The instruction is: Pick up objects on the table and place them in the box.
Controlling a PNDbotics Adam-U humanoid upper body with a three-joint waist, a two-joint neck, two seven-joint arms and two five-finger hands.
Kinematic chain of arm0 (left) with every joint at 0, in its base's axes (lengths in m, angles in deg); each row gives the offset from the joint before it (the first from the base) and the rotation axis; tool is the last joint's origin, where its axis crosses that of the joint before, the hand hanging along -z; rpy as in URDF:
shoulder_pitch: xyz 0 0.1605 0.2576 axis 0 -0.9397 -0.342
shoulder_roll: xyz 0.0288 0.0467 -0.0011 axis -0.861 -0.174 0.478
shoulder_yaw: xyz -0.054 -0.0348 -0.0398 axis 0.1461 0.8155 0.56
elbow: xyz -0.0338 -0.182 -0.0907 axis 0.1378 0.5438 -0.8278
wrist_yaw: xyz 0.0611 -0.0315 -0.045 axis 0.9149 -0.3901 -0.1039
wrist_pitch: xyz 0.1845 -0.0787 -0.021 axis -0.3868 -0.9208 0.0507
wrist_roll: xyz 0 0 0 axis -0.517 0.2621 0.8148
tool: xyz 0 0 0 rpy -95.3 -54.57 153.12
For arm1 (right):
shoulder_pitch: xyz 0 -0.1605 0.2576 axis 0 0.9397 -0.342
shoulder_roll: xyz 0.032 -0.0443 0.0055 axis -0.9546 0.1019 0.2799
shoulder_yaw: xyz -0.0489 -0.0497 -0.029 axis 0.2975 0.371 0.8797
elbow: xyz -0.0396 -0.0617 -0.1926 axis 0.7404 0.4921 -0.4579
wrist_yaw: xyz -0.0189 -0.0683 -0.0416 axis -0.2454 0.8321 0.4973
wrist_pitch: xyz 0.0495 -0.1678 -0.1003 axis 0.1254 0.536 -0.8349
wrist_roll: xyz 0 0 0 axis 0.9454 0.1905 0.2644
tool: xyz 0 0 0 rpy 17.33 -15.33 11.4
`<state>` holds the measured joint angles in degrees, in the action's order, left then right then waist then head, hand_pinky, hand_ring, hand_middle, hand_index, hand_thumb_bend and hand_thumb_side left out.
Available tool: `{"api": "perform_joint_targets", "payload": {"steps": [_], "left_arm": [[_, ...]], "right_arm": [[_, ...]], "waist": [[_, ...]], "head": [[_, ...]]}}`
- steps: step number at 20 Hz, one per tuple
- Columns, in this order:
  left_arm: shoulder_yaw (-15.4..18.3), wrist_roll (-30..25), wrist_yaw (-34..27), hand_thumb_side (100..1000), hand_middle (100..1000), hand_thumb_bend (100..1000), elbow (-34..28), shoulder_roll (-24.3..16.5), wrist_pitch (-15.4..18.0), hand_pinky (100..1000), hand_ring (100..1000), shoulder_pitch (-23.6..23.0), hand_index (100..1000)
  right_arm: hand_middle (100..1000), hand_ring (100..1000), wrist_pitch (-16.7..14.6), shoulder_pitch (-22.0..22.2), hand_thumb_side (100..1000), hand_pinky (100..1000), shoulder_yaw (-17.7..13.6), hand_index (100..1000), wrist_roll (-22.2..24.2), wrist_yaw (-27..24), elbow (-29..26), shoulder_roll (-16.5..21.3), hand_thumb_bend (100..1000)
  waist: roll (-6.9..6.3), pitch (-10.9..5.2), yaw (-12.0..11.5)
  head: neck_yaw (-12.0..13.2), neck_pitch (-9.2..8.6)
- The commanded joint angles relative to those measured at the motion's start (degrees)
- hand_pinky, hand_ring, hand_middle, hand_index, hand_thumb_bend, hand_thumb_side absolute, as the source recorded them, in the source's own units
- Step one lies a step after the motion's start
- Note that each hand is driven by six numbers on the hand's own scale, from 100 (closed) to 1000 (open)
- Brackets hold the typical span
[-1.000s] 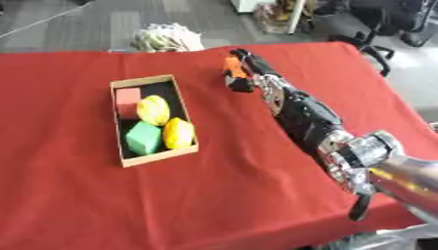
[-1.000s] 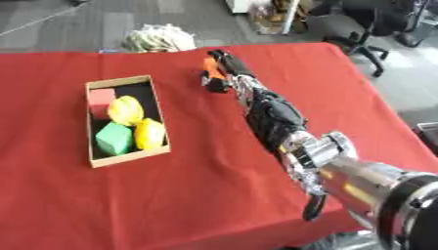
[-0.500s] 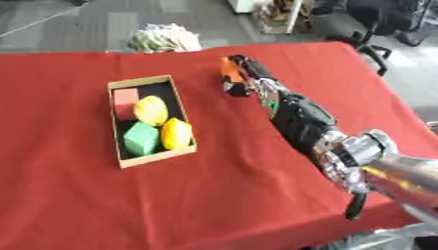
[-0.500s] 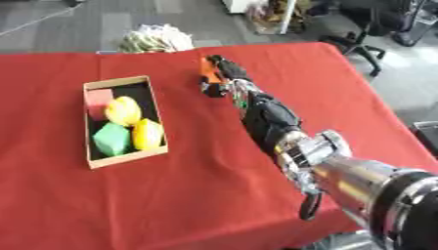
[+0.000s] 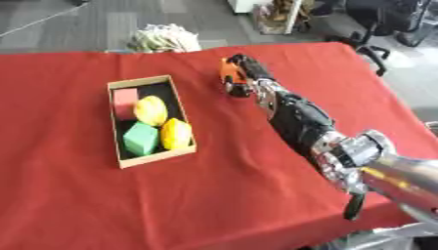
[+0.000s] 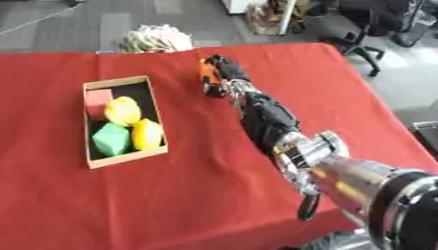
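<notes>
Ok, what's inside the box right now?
The box holds a red block, a green block and two yellow rounded pieces. Anything beneath them is hidden.

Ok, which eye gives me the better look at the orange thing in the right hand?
The left eye view: the orange object shows slightly more beside the right hand curled round it. The right eye view shows the same object, with the hand covering most of it.

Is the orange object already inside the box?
No, the orange object is held in the right hand over the red table, to the right of the box.
</notes>
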<state>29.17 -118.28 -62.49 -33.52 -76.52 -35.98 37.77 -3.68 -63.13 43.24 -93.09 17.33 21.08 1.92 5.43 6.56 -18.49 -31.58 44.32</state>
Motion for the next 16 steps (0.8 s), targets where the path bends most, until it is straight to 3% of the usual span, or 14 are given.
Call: {"api": "perform_joint_targets", "payload": {"steps": [1,5,9,16], "left_arm": [[0.16,-0.16,-0.18,1000,614,100,-1.00,-1.05,0.05,673,594,0.62,888],[0.20,-0.10,-0.21,1000,614,100,-0.99,-1.02,0.00,674,594,0.55,888],[0.23,-0.07,-0.23,1000,613,100,-0.98,-0.94,-0.05,674,594,0.45,888],[0.50,0.17,-0.24,999,613,100,-0.93,-0.67,-0.08,674,594,0.04,887]], "right_arm": [[375,384,-0.14,-0.37,207,310,-0.20,414,-4.01,1.52,-1.26,0.33,100],[252,340,-1.38,-0.19,198,268,-0.32,305,-8.83,2.08,-2.07,0.26,100],[215,324,-3.49,-0.17,198,253,-0.16,284,-11.05,2.77,-3.30,0.38,100],[203,311,-8.67,-0.41,204,242,0.35,280,-9.34,2.20,-9.11,0.43,100]], "waist": [[0.51,0.26,0.03],[0.47,0.18,0.18],[0.44,0.04,0.33],[0.28,-0.43,0.85]], "head": [[-0.15,-0.20],[-0.15,-0.20],[-0.14,-0.20],[0.07,-0.20]]}}
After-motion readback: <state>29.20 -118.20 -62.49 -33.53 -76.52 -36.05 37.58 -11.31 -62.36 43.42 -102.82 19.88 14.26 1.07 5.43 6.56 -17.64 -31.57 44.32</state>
